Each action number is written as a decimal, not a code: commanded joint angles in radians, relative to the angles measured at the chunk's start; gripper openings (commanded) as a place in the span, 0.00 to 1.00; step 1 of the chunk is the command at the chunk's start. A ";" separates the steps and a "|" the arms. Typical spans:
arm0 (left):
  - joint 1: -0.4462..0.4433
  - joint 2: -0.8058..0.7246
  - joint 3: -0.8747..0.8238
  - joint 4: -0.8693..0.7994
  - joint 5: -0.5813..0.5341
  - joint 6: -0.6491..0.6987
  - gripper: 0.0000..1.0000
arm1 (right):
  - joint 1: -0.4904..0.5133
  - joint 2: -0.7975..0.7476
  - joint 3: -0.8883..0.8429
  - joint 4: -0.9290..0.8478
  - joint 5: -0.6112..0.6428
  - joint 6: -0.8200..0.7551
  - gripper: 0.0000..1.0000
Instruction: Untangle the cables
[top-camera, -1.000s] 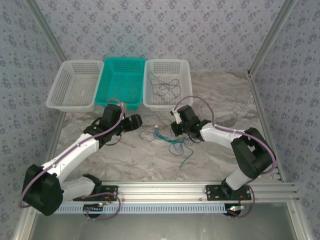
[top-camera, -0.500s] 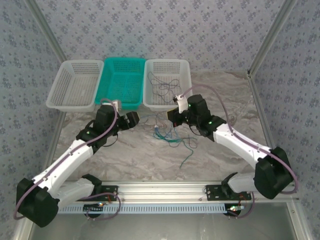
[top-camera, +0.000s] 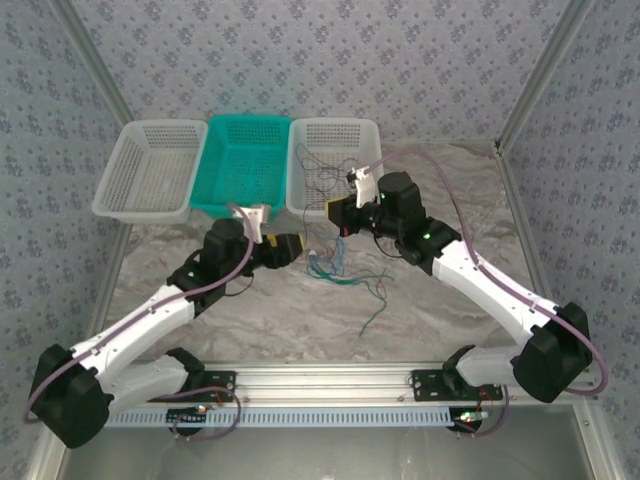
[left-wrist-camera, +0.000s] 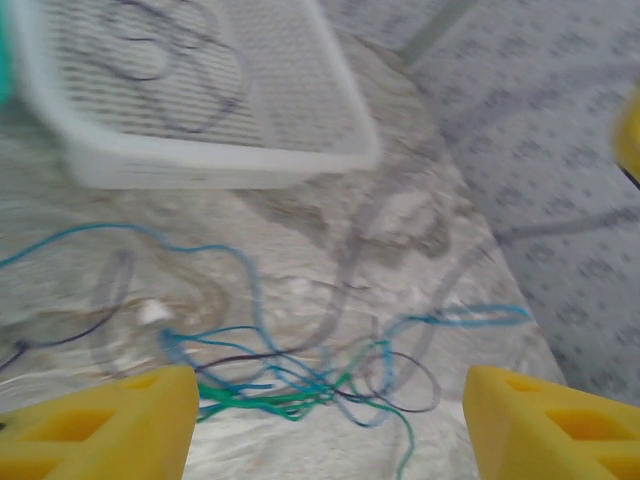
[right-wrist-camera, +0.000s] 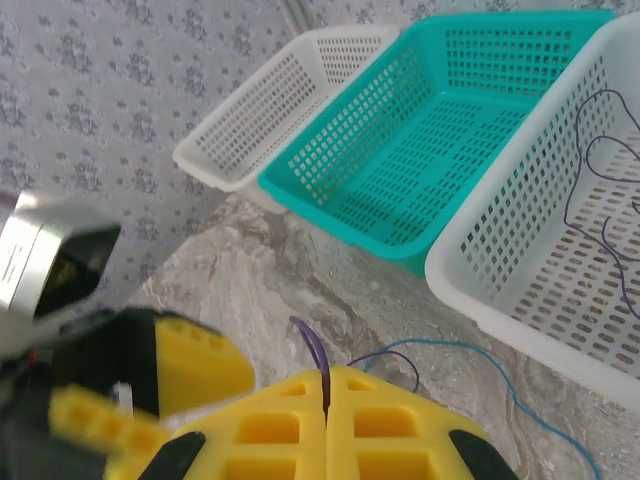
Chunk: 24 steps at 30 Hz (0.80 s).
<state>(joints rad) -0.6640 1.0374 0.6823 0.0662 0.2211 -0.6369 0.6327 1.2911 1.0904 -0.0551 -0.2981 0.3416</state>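
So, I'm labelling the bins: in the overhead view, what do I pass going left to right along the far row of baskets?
White plastic mesh basket → teal plastic mesh basket → second white plastic mesh basket, with thin dark cables lying in it.

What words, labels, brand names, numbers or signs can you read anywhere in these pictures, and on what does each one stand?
No text can be read.
The white basket on the left, the teal basket, the white basket on the right, the table and the walls: no writing.
The silver box: faint marks on its side, too blurred to read.
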 joint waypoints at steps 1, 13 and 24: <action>-0.080 0.047 0.079 0.091 0.013 0.104 0.70 | -0.001 -0.024 0.053 -0.020 0.017 0.105 0.00; -0.166 0.336 0.239 0.167 -0.093 0.122 0.82 | 0.037 -0.047 0.079 0.029 -0.043 0.303 0.00; -0.165 0.344 0.123 -0.016 -0.323 0.023 0.51 | -0.109 -0.213 0.070 -0.057 0.093 0.308 0.00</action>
<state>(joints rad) -0.8265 1.4052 0.8543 0.0933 -0.0471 -0.5816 0.5617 1.1015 1.1362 -0.0826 -0.2348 0.6304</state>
